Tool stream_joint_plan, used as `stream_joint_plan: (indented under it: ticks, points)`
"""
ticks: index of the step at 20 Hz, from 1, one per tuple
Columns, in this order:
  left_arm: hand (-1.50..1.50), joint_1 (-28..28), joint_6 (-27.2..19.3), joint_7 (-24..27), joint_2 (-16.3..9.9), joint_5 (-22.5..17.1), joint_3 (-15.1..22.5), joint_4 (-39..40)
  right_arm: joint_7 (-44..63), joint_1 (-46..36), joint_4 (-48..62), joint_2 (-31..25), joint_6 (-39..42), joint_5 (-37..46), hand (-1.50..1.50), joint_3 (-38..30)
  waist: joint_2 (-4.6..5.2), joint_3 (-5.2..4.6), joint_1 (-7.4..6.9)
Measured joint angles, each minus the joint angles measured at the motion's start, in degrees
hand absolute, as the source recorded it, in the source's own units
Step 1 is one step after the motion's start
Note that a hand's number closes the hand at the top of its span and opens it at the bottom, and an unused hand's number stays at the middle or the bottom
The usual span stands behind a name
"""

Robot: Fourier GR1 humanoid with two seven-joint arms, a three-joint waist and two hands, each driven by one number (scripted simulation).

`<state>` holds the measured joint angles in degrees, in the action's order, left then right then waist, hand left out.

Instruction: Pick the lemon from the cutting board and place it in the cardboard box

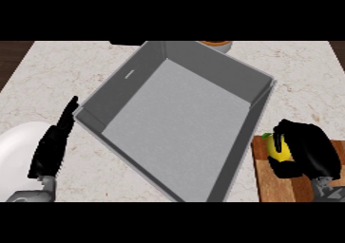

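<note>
The yellow lemon point(276, 147) lies on the wooden cutting board point(273, 187) at the lower right. My right hand point(308, 152) is over it with fingers and thumb curled round it, hiding most of the fruit. A large grey box point(255, 102) fills the middle of the counter, its inside bare. My left hand point(54, 142) rests at the lower left beside the box's left wall, fingers straight and pointing away from me, holding nothing.
A white plate point(10, 156) lies at the lower left, partly under my left forearm. An orange-rimmed round thing point(217, 45) shows behind the box's far edge. Pale marble counter point(301, 76) spreads to the right of the box.
</note>
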<state>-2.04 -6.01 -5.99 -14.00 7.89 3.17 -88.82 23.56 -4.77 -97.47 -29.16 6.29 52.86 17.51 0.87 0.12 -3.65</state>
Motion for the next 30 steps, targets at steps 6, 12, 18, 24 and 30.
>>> stream_joint_plan:
  ticks: [6, 12, 18, 24, 30]
  points:
    - [0.0, 1.5, -0.2, 0.7, 0.0, 0.0, -0.7, -0.2, -18.8, -12.2, 10.3, -3.9, 1.3, -8.7, 1.5, -5.9, -0.35, -0.03, 1.19]
    - [0.0, 1.9, 0.0, 0.9, -0.3, -0.4, -1.7, 0.2, -29.6, -18.9, 11.1, 0.2, 3.8, -22.2, 1.5, -11.2, -0.66, -0.05, 2.22]
    - [0.0, 1.5, 0.2, 0.2, 0.0, -0.2, -2.3, 0.6, -31.2, -25.8, 10.5, 4.4, 8.9, -29.7, 1.5, -12.9, -0.82, -0.11, 2.93]
    - [0.0, 2.6, 0.3, 0.8, 0.6, 0.4, -2.9, -0.1, -25.5, -33.5, 10.9, 9.5, 11.7, -30.7, 1.5, -12.3, -0.89, -0.13, 3.1]
    - [0.0, 1.9, 1.3, 1.7, 0.6, 0.4, -4.0, 1.4, -17.5, -41.3, 14.6, 16.8, 10.7, -26.9, 1.5, -9.0, -0.85, -0.15, 3.01]
